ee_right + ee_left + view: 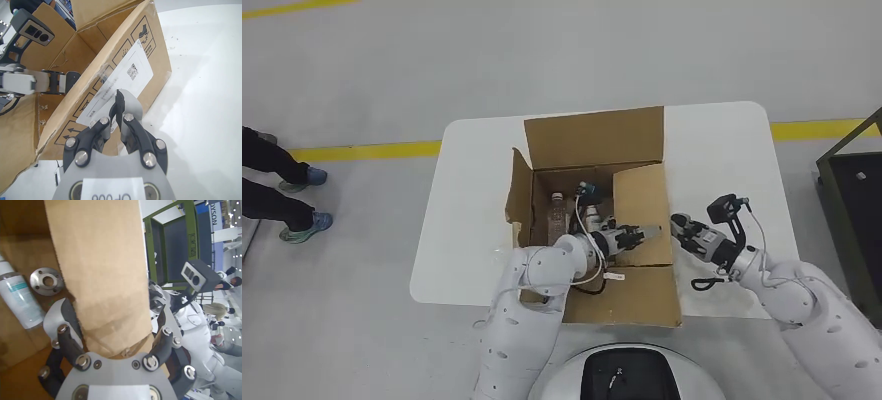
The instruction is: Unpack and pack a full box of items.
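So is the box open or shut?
Open: the box has flaps up or splayed out; bottle and metal flange show inside.

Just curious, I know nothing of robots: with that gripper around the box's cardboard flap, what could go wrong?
The open left gripper straddles the brown cardboard flap, whose edge already looks ragged; a pull might tear it. The flap leans inward beside the round silver metal flange and white labelled plastic bottle, so reaching them could snag. The shut right gripper, close beside the brown cardboard box, might nudge it.
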Controlling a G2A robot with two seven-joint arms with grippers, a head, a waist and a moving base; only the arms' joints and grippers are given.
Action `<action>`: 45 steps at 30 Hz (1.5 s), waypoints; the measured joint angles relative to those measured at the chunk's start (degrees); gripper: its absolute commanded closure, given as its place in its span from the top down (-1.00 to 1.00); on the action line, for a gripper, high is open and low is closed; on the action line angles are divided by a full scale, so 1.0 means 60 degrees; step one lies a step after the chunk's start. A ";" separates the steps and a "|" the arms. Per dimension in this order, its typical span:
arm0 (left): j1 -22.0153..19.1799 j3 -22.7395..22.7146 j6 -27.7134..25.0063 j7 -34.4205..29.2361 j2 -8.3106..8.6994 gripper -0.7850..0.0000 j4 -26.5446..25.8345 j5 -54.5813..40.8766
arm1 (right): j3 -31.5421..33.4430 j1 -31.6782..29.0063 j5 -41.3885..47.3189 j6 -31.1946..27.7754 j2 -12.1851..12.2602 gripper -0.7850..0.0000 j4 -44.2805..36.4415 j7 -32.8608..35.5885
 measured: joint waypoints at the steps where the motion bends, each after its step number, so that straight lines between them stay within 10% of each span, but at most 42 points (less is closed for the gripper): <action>1: 0.0009 0.0003 0.0008 -0.0008 0.0001 1.00 -0.0073 -0.0150 | -0.0004 0.0009 0.0000 0.0001 -0.0002 -1.00 -0.0005 0.0008; 19: -0.0700 0.1054 0.0128 -0.0083 0.0014 1.00 -0.1571 -0.1210 | 0.0530 -0.0151 0.1181 0.0255 0.0014 -1.00 -0.0131 0.0020; 25: -0.1420 0.2240 -0.0079 -0.0003 -0.0128 1.00 -0.1023 -0.1079 | 0.1608 -0.0338 0.3629 0.0611 0.0114 -0.32 -0.0455 0.0828; 31: -0.2073 0.3295 -0.0228 -0.0009 -0.0289 1.00 -0.0292 -0.0777 | 0.2561 -0.0534 0.6089 0.0833 0.0226 -0.04 -0.0706 0.2124; 39: -0.2398 0.3930 -0.0170 0.0071 -0.0419 1.00 0.0595 -0.0633 | 0.2972 -0.0656 0.8070 0.0827 0.0276 -0.03 -0.0674 0.3168; 45: -0.2456 0.4026 -0.0168 0.0139 -0.0456 1.00 0.0784 -0.0722 | 0.2785 -0.0676 0.7826 0.0952 0.0296 -0.45 -0.0371 0.3533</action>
